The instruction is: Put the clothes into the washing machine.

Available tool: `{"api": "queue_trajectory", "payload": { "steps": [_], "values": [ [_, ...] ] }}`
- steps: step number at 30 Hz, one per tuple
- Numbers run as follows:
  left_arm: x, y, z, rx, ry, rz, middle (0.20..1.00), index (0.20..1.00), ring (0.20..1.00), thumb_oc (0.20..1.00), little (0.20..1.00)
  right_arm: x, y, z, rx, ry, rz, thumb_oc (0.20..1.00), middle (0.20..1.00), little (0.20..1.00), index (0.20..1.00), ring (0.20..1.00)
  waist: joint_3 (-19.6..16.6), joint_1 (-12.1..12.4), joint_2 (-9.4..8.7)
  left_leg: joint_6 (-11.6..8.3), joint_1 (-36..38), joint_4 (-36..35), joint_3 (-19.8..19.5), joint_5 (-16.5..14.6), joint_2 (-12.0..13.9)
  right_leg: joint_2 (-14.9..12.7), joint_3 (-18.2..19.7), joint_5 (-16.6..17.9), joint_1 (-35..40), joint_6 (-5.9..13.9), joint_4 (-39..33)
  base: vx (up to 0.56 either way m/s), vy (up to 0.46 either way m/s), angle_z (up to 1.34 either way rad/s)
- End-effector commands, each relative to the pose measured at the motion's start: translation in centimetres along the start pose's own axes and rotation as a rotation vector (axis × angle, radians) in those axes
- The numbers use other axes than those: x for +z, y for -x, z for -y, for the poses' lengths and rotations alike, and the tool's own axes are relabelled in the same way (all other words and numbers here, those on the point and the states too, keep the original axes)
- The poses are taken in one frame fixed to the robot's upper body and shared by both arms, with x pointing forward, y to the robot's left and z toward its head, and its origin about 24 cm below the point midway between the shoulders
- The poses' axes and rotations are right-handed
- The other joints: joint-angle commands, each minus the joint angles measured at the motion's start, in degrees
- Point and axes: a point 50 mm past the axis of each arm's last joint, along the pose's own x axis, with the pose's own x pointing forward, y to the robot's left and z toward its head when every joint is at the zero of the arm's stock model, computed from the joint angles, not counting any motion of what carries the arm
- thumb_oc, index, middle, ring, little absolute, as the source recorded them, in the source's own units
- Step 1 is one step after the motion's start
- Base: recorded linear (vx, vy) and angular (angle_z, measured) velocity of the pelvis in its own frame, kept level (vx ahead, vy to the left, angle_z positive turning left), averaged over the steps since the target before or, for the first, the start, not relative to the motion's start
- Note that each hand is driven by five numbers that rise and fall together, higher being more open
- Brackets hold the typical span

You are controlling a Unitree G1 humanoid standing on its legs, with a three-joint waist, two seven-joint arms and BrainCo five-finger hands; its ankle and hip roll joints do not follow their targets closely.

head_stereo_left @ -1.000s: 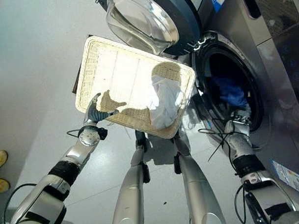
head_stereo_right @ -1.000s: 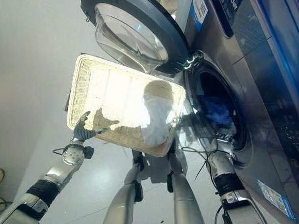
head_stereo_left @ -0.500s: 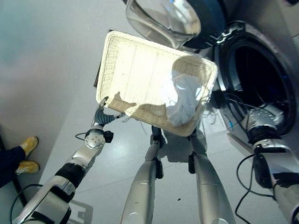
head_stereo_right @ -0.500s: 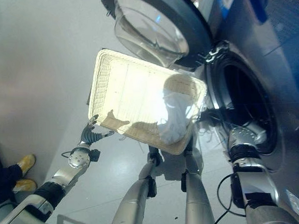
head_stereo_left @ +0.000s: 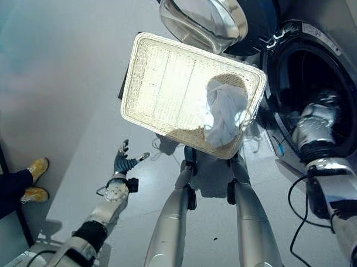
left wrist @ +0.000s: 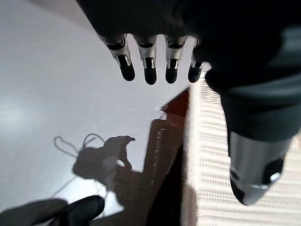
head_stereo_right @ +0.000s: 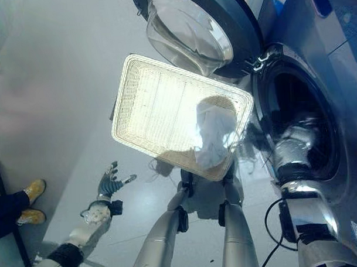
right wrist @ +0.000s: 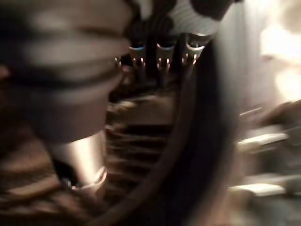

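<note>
A cream wicker basket (head_stereo_left: 168, 81) sits in front of the washing machine, with one white cloth (head_stereo_left: 225, 115) bunched in its corner nearest the machine. The round drum opening (head_stereo_left: 335, 75) is dark, and its glass door (head_stereo_left: 206, 15) is swung open above the basket. My right hand (head_stereo_left: 317, 118) is inside the drum opening; in the right wrist view its fingers (right wrist: 160, 56) look straight against the ribbed drum wall. My left hand (head_stereo_left: 125, 164) hovers over the floor below the basket, fingers (left wrist: 148, 70) spread, holding nothing.
A person's yellow shoes (head_stereo_left: 34, 172) and a dark trouser leg (head_stereo_left: 7, 192) stand at the left edge. The grey washing machine front (head_stereo_right: 333, 22) fills the right side. Pale floor (head_stereo_left: 59, 85) lies left of the basket.
The camera has shifted. My left hand has come off the basket's near edge and moved away. My right hand has moved from the drum's lower rim into the opening.
</note>
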Motion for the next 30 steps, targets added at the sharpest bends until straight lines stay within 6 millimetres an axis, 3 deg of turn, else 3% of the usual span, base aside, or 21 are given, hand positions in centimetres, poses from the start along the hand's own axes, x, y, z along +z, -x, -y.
{"api": "queue_trajectory", "payload": {
  "steps": [1, 7, 17, 20, 22, 24, 26, 30],
  "values": [
    [-1.0, 0.6, -0.9, 0.107, 0.086, -0.003, 1.0, 1.0, 1.0, 1.0, 1.0, 0.8, 0.2, -1.9, 0.196, 0.284, 0.03, 1.0, 1.0, 1.0, 1.0, 1.0, -0.76, 0.16, 4.14, -1.72, 0.02, -0.68, 0.12, -0.78, -2.36, 2.04, -5.02, -11.44, 2.08, 2.64, 8.53, -0.05, 0.068, 0.16],
    [-3.9, 1.9, -0.8, 0.159, 0.181, -0.105, 1.0, 1.0, 1.0, 1.0, 1.0, -2.2, 2.6, -1.0, 0.202, 0.573, 0.02, 1.0, 1.0, 1.0, 1.0, 1.0, -0.76, 0.58, 3.45, -1.78, 0.28, -1.68, 0.07, -0.23, -2.23, 1.87, -5.77, -10.91, 2.36, 2.48, 7.56, -0.03, 0.055, 0.09],
    [-5.8, 2.8, -0.3, 0.181, 0.183, -0.199, 1.0, 1.0, 1.0, 1.0, 1.0, -7.1, 8.0, -0.3, 0.383, 1.011, -0.033, 1.0, 1.0, 1.0, 1.0, 1.0, -0.76, -0.25, 1.13, -1.48, -0.59, -2.09, 0.67, 0.33, -1.98, 1.77, -5.83, -8.98, 1.85, 2.78, 5.51, -0.02, 0.081, 0.04],
    [-5.8, 2.7, -0.4, 0.183, 0.187, -0.204, 1.0, 1.0, 1.0, 1.0, 1.0, -8.2, 9.2, -0.1, 0.494, 1.25, -0.006, 1.0, 1.0, 1.0, 1.0, 1.0, -0.76, -0.26, 0.37, -1.31, -1.05, -2.1, 0.68, 0.34, -1.92, 1.62, -5.88, -8.56, 1.53, 3.16, 5.26, -0.01, 0.056, 0.0],
    [-5.7, 2.5, -0.8, 0.178, 0.183, -0.197, 1.0, 1.0, 1.0, 1.0, 1.0, -8.6, 9.3, 0.3, 0.586, 1.497, 0.054, 1.0, 1.0, 1.0, 1.0, 1.0, -0.76, -0.02, -0.12, -1.24, -1.48, -1.99, 0.39, 0.31, -1.99, 1.41, -5.96, -8.3, 1.24, 3.62, 5.3, -0.01, 0.042, 0.02],
    [-5.5, 2.3, -0.8, 0.172, 0.176, -0.19, 1.0, 1.0, 1.0, 1.0, 1.0, -8.7, 9.2, 0.2, 0.631, 1.592, 0.092, 1.0, 1.0, 1.0, 1.0, 1.0, -0.76, 0.27, -0.19, -1.16, -1.74, -1.87, 0.18, 0.26, -2.01, 1.23, -6.15, -8.24, 1.05, 3.87, 5.47, -0.01, 0.009, 0.07],
    [-5.1, 1.9, -0.9, 0.156, 0.169, -0.172, 1.0, 1.0, 1.0, 1.0, 1.0, -9.0, 8.3, 0.1, 0.705, 1.808, 0.12, 1.0, 1.0, 1.0, 1.0, 1.0, -0.76, 1.08, -0.22, -1.05, -2.12, -1.8, -0.47, 0.25, -2.31, 0.97, -6.56, -8.08, 0.78, 4.29, 5.62, -0.01, 0.002, 0.15],
    [-4.5, 1.3, -0.8, 0.122, 0.155, -0.156, 1.0, 1.0, 1.0, 1.0, 1.0, -9.3, 6.8, 0.7, 0.71, 2.021, 0.093, 1.0, 1.0, 1.0, 1.0, 1.0, -0.76, 2.31, -0.13, -0.98, -2.36, -1.87, -0.9, 0.31, -2.5, 0.35, -7.38, -7.67, 0.79, 4.83, 5.31, 0.0, -0.005, 0.12]
  ]
}}
